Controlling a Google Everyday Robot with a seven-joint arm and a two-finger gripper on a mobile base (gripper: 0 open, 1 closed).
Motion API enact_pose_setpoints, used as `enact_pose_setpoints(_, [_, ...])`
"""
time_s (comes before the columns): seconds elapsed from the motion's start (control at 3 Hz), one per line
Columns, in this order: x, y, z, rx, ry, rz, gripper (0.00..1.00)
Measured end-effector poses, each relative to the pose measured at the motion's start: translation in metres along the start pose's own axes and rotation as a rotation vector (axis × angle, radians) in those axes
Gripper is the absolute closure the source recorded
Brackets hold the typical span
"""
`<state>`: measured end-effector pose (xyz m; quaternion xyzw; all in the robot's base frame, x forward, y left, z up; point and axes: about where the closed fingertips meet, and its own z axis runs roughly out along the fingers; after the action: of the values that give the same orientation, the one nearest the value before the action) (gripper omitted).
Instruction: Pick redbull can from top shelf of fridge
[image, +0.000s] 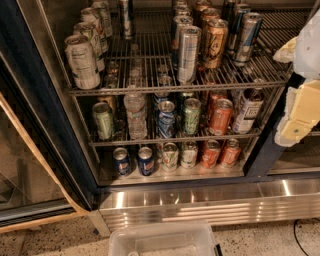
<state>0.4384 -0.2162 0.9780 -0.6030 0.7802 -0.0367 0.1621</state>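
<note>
The fridge (30, 100) stands open with its dark blue-black frame and a ribbed steel base panel (200, 205). The redbull can (247, 37), slim and blue-and-silver, stands upright at the right of the top shelf (150, 60), a dark wire rack. A gold-brown can (215, 44) is just left of it, and a wider all-silver tall can (188, 54) stands nearer the front rail. My gripper (299, 117), white and cream, hangs at the right edge of the view, in front of the fridge. It is to the right of and lower than the redbull can, and apart from it.
White cans (82, 61) line the top shelf's left side. The middle rack holds a water bottle (135, 115) and several cans. The bottom holds Pepsi cans (122, 161) and orange cans (215, 152). A clear plastic bin (162, 240) sits on the floor. The glass door (20, 165) is open at left.
</note>
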Motion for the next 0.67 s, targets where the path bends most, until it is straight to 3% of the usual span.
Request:
enact_pose_setpoints(0.33, [0.0, 0.0, 0.0, 0.0, 0.0, 0.0, 0.0])
enact_pose_setpoints(0.67, [-0.0014, -0.0055, 0.0004, 0.026, -0.057, 0.062, 0.0])
